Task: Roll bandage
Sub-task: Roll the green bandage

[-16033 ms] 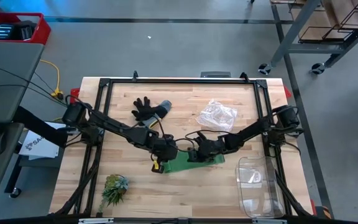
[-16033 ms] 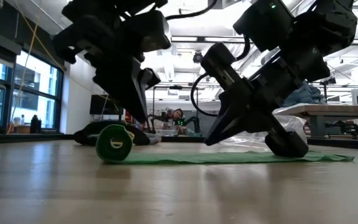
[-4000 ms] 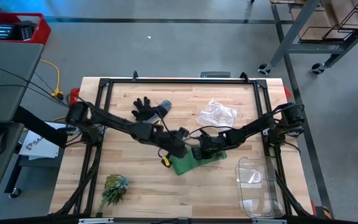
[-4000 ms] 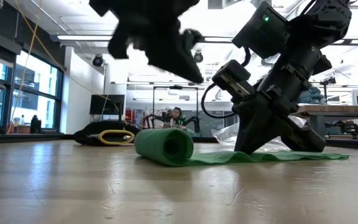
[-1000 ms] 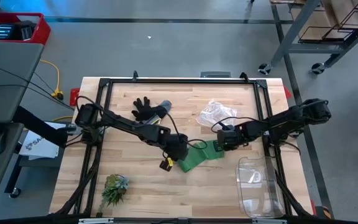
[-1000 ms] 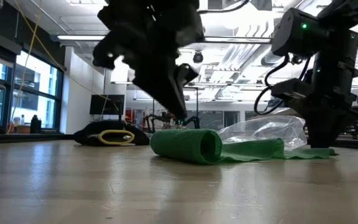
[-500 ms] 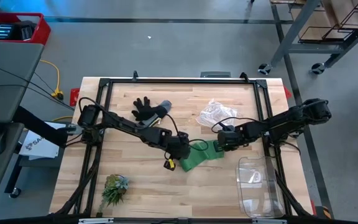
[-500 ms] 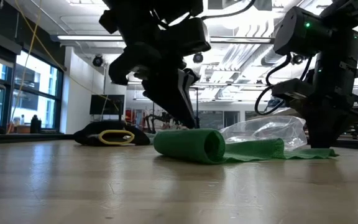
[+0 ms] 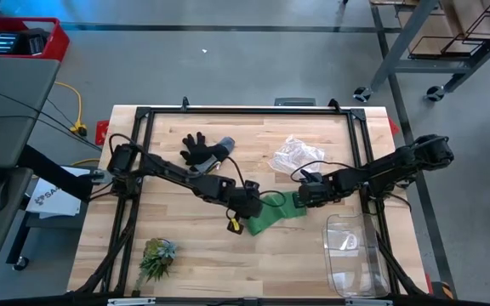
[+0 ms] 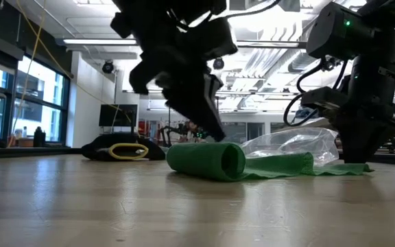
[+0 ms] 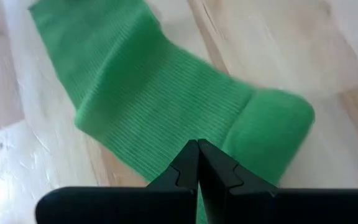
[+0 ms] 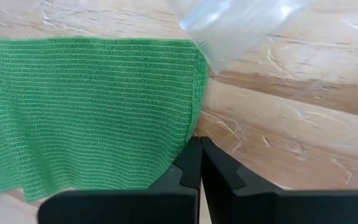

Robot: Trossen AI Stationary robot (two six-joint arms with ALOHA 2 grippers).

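Note:
The green bandage [image 9: 272,214] lies mid-table, its left part wound into a loose roll [image 10: 206,160]. The flat strip [image 10: 300,165] runs from the roll toward the table's right edge. My left gripper [image 11: 197,154] is shut, tips slanting down where the roll meets the flat strip; in the low view it [image 10: 214,134] stands just over the roll's top. My right gripper [image 12: 197,151] is shut and points down at the strip's free end [image 9: 298,202]. My left gripper's shut tips stand at the bandage [image 11: 166,143] beside the roll, slanting down from the table's left. Whether they touch the cloth, I cannot tell. My right gripper presses its shut fingers from above on the strip's free end [image 12: 178,146], right at its edge. That end lies flat on the table.
A black glove [image 9: 201,150] and a crumpled clear plastic bag [image 9: 297,156] lie toward the far edge. A clear container [image 9: 352,252] stands near right, and a plant tuft [image 9: 156,257] lies near left. A black frame [image 9: 245,111] rims the table.
My left gripper has tipped a little over the roll while staying shut. The roll is thicker and lies farther right, and the flat strip is shorter.

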